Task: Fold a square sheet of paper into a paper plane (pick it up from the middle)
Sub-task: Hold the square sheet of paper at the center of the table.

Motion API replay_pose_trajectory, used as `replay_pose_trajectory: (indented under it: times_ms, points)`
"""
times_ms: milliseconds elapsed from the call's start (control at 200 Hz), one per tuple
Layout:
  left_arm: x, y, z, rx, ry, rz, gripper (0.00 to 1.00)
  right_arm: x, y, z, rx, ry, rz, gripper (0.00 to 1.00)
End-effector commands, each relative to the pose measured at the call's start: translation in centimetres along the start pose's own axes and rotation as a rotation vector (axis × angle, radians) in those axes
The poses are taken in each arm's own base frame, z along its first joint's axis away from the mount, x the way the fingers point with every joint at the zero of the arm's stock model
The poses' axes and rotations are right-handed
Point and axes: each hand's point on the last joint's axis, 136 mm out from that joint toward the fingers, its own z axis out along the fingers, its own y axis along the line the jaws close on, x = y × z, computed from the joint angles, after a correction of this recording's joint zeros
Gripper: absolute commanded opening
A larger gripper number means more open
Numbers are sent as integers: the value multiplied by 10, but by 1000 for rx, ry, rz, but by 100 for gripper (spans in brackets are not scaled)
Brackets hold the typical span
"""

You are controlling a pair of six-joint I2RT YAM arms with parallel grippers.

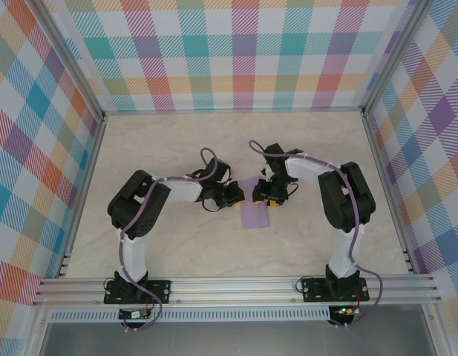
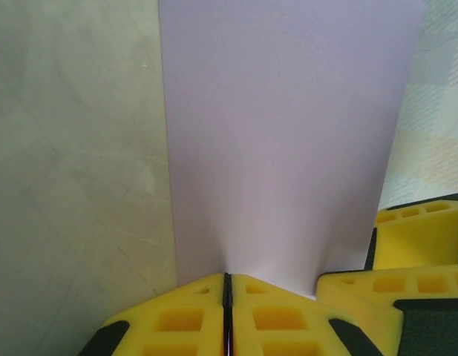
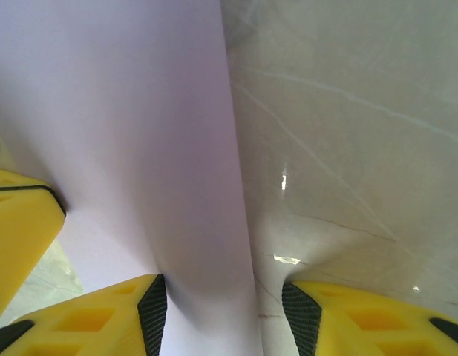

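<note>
Since left gripper (image 2: 227, 288) pinches edge of paper (image 2: 288, 133), sheet at middle of table (image 1: 154, 148), and right gripper (image 3: 221, 297) sits spread astride opposite edge: close right gently, raise both level, avoid tugging apart.

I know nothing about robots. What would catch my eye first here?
Bright pastel checked walls box in a marble-look table, where the black left arm and right arm lean in to meet at the middle. Between them is the square sheet of paper, pale lavender. The left gripper has its yellow fingers shut on the sheet, and the right gripper stands open astride its edge.
</note>
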Motion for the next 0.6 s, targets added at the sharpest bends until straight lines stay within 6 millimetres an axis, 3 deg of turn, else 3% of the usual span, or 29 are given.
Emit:
replay_pose_trajectory:
  times_ms: [0,145,295,390,545,595]
  points:
    - [37,63,7,-239,120,-64,8,-6,-24,13,90,-41,9,51]
    - [46,82,11,-296,151,-84,7,-20,4,-45,-4,-201,8,53]
    - [52,97,14,-335,166,-97,6,-25,20,-89,-80,-319,-14,56]
    - [54,103,15,-349,169,-104,5,-22,45,-92,-207,-289,-60,48]
    - [55,109,15,-378,171,-105,1,-24,67,-68,-313,-199,-61,6]
    - [55,110,15,-383,171,-111,0,-27,69,-60,-320,-183,-57,0]
